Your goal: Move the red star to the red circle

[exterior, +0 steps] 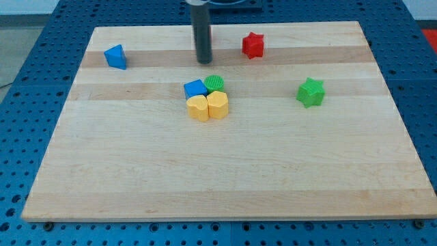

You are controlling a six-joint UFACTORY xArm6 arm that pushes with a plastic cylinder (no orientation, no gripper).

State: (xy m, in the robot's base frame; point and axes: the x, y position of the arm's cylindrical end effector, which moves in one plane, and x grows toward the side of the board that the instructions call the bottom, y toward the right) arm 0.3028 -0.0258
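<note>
The red star lies near the view's top, right of centre, on the wooden board. My tip stands to the left of the red star and slightly lower, with a clear gap between them. A thin sliver of red shows at the rod's right edge; the rod hides the rest, so I cannot tell whether it is the red circle. No red circle shows in full.
Just below my tip is a tight cluster: a blue cube, a green circle and two yellow blocks. A blue triangular block lies at the top left. A green star lies at the right.
</note>
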